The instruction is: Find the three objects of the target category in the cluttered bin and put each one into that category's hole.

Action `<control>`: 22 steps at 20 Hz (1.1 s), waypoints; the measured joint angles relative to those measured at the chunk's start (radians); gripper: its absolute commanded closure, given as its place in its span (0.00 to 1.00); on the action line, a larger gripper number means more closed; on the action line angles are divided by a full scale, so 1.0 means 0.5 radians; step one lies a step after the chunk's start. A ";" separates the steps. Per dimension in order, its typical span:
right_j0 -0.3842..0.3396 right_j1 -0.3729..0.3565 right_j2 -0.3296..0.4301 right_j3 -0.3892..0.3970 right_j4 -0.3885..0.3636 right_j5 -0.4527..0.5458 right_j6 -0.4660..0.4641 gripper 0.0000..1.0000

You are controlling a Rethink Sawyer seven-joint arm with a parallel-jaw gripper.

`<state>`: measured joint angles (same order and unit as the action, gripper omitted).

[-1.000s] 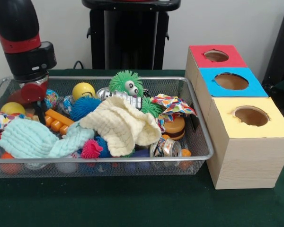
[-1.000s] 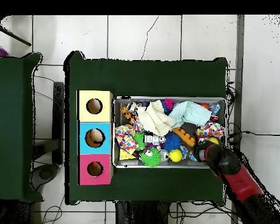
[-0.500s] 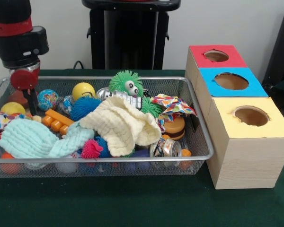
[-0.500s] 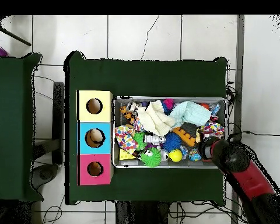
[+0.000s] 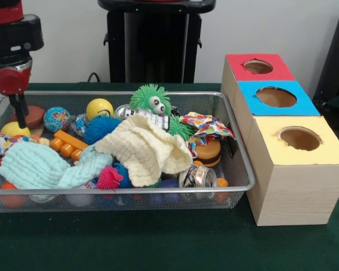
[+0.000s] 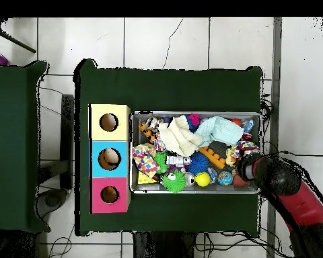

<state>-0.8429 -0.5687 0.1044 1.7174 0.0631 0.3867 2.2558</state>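
Beside one wire bin (image 5: 237,148): three holed boxes, red (image 5: 259,68), blue (image 5: 277,97), yellow (image 5: 300,139). Within: two cloths, cream (image 5: 144,148), mint (image 5: 42,165).

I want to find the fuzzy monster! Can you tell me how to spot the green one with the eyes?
Look in the wire mesh bin, along its far wall near the middle. The green spiky toy sits there above the cream cloth. Unlike the blue spiky ball nearby, it has googly eyes.

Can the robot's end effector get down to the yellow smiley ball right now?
Probably yes. The yellow smiley ball sits on top of the pile with nothing covering it, and the end effector hangs above the bin, off to one side.
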 measured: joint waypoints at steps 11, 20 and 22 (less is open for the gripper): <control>-0.101 0.171 0.000 -0.063 -0.001 -0.028 0.000 0.00; -0.097 0.195 0.001 -0.058 -0.001 -0.028 0.000 0.00; -0.090 0.187 0.001 -0.054 -0.001 -0.029 0.000 0.00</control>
<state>-0.8880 -0.4753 0.1047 1.6906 0.0627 0.3721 2.2558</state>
